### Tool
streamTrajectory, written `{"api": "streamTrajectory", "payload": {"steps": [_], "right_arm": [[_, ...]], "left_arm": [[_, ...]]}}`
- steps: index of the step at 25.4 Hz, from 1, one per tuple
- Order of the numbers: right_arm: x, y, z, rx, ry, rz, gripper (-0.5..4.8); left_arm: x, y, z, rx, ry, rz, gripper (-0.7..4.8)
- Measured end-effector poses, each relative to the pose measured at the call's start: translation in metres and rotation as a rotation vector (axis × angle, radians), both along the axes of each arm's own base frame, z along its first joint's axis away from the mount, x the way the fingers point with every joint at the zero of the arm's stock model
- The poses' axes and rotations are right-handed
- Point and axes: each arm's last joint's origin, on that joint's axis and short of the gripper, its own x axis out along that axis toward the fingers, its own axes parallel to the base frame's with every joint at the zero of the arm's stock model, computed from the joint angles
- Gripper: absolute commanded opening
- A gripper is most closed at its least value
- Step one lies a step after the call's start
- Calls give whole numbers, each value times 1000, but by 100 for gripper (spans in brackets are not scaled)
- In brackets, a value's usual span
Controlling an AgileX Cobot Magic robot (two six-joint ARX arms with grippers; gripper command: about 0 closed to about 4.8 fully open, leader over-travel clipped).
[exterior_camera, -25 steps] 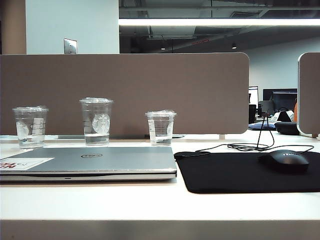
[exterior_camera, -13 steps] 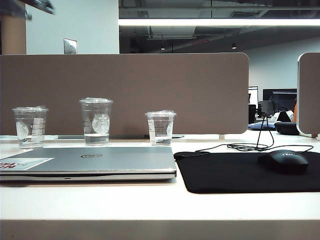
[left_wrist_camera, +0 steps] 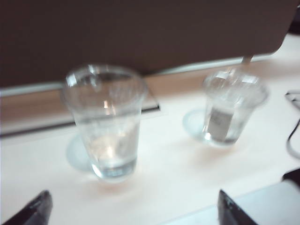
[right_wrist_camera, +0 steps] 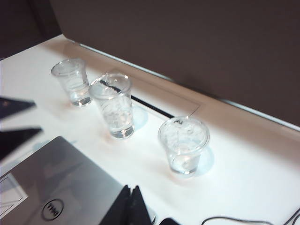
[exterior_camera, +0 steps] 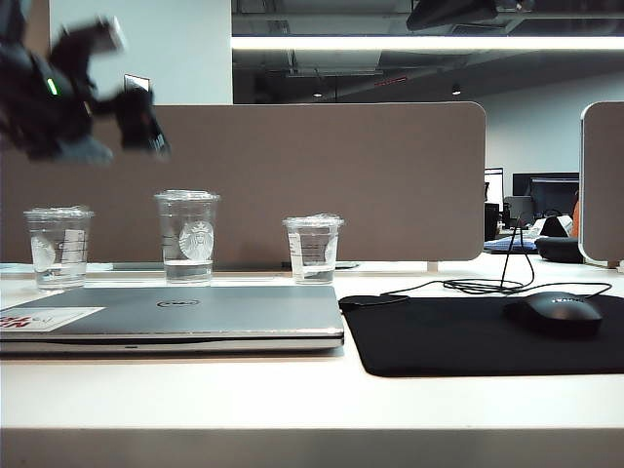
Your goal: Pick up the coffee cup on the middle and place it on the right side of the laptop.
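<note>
White desk [exterior_camera: 292, 395] runs under a brown partition [exterior_camera: 341, 175], and above its left end the left hand [exterior_camera: 136, 122] hangs blurred in the air with its fingers [left_wrist_camera: 35, 211] spread wide, grasping nothing. Just below it stands the coffee cup [exterior_camera: 187, 236], upright behind the closed laptop [exterior_camera: 185, 317], between a shorter cup [exterior_camera: 58, 248] on the left and the smallest cup [exterior_camera: 313, 249] on the right. From the right wrist view, the right hand [right_wrist_camera: 130, 206] shows its fingertips pressed together, clenched on nothing, over the laptop's corner. Right of the laptop lies a black mouse pad [exterior_camera: 468, 336] carrying a mouse [exterior_camera: 553, 312].
</note>
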Motion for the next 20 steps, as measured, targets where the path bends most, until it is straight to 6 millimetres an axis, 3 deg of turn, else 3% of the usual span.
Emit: {"api": "streamTrajectory", "payload": {"steps": [4, 10, 20], "right_arm": [[7, 1, -2, 0, -32, -23, -4], [12, 1, -5, -13, -47, -43, -4], [22, 3, -14, -24, -47, -74, -4]], "left_arm": [[28, -4, -32, 7, 64, 5, 479], [64, -8, -54, -24, 56, 63, 479], [119, -14, -59, -33, 40, 89, 479]]}}
